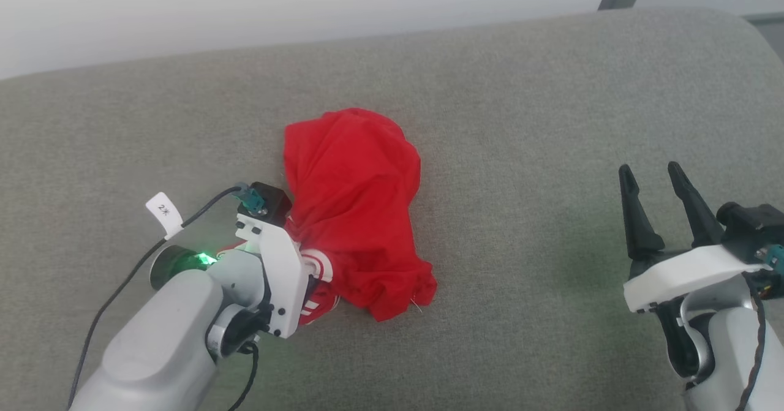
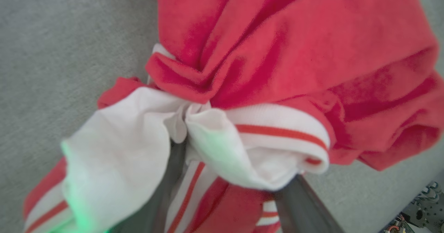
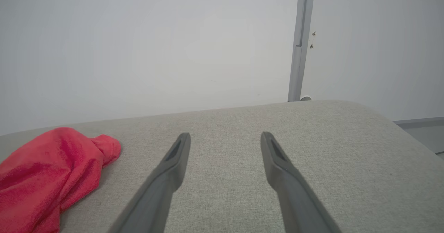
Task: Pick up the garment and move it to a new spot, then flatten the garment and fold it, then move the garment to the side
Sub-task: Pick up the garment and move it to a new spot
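The garment [image 1: 355,203] lies in a crumpled red heap in the middle of the grey cushion [image 1: 520,105], with a white sleeve and striped trim at its near-left end. My left gripper [image 2: 232,181] is at that end, its wrist over the fabric in the head view. In the left wrist view its two dark fingers [image 2: 173,170] stand wide apart, open, with the white sleeve [image 2: 121,142] bunched between and over them. My right gripper [image 1: 649,172] is open and empty far to the right, well clear of the garment [image 3: 52,167]; its fingers [image 3: 173,163] point over bare cushion.
The cushion's far edge meets a pale wall [image 1: 245,7]. A grey metal post [image 3: 300,42] stands behind the far right corner, where the cushion rounds off [image 1: 759,37]. A black cable with a white tag [image 1: 164,212] trails from the left arm.
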Available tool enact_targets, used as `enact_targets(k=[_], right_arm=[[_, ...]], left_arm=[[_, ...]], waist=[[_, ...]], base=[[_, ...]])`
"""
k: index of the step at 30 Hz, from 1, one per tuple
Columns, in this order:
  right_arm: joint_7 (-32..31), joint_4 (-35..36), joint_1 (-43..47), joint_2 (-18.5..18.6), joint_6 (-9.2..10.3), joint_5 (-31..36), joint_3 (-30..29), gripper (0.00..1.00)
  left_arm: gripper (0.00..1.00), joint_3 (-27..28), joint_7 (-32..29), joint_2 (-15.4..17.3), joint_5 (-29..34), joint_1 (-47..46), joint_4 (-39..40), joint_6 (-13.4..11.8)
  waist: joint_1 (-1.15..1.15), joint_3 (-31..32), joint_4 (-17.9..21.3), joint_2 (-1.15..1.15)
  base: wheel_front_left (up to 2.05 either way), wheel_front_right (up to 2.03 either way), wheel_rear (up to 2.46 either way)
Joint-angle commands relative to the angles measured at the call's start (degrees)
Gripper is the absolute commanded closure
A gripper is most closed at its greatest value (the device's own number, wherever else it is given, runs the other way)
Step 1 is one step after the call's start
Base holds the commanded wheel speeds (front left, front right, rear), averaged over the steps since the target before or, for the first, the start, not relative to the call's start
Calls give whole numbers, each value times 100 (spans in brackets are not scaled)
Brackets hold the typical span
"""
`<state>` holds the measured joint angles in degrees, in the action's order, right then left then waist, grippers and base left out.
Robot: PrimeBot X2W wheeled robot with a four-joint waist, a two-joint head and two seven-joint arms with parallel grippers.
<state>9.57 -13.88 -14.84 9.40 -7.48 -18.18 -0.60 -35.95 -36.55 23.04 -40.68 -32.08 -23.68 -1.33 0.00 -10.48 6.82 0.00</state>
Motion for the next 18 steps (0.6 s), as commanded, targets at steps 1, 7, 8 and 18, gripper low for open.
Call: enact_targets(k=[1,7,8,18], right_arm=[[40,-24,41,14,-3,-2,-18,0],[43,-50,183,75,-3,-3,-62,0],[46,-52,199,81,-3,-7,-71,0],[59,-118,426,109,-3,-3,-149,0]], left_arm=[[0,7,45,26,-49,-22,-56,49],[0,194,566,205,-25,-30,167,223],[0,243,709,248,-6,-9,230,245],[0,1111,2896,704,81,554,534,124]], waist=[[0,71,-43,0],[0,338,-218,0],[0,384,-255,0],[0,763,-571,0]], base=[[0,0,0],[0,0,0],[0,0,0],[0,0,0]])
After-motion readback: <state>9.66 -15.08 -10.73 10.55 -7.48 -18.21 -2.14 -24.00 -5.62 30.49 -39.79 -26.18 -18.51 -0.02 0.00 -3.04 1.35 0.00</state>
